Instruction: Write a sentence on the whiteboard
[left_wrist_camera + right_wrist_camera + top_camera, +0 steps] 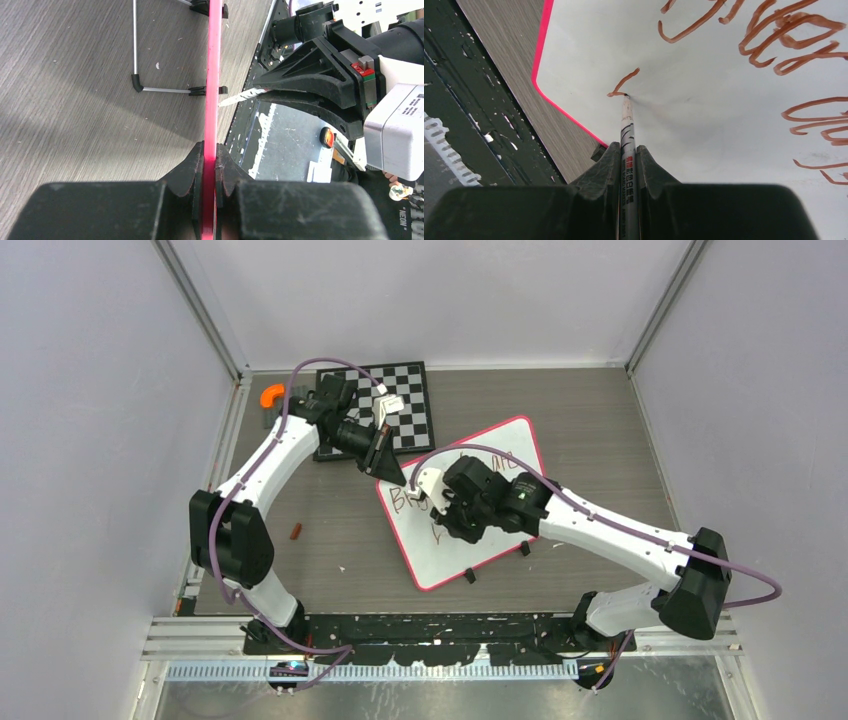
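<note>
Clearly, little of the writing reads whole from where I sit. The sentence shows in the right wrist view as reddish-brown loops cut off by the frame, and I cannot make out a full word. From the top view, its first letters look like "B" and a few more, then the right arm hides the rest. The marker has dark print along its white barrel, too small for me to read. In the left wrist view I can read "NEON" in white on a black part at the lower right corner; the grey block above it has a label I cannot read.

The right hand is nearly closed, with both fingers pinching the marker's barrel. The marker's tip touches the whiteboard at the end of a short stroke, which lies apart from the other letters and near the board's rounded corner.

The left hand is closed tight on the whiteboard's pink rim, with one finger on each face.

The whiteboard is propped up skewed and tilted above the table, with its two black clip feet on its near edge. A checkered board lies just beyond its far left corner, and a small reddish-brown thing lies well to its left.
</note>
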Motion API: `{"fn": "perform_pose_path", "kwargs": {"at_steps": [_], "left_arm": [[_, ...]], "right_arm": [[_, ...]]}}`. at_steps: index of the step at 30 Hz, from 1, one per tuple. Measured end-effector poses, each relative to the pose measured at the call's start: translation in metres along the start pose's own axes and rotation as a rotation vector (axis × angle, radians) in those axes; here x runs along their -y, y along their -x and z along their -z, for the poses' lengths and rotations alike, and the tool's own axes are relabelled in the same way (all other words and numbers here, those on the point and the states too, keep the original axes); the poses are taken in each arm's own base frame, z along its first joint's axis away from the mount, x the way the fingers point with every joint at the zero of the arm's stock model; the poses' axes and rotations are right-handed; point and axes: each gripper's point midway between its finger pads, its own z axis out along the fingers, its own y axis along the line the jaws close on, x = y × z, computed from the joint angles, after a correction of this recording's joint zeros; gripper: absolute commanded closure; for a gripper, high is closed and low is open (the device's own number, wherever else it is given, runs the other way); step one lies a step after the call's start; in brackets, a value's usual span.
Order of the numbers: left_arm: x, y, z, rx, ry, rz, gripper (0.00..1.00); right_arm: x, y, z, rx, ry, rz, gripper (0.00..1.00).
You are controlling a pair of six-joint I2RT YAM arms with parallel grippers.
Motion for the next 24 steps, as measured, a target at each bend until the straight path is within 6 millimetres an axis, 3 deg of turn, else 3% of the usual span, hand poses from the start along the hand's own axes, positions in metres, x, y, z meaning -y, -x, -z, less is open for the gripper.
{"fn": "perform_pose_path", "kwargs": {"at_steps": [24], "left_arm": [[0.0, 0.0, 0.0, 0.0, 0.0, 0.001, 1.0]], "right_arm": [[0.003, -0.017, 0.002, -0.033, -0.01, -0.011, 1.0]]}}
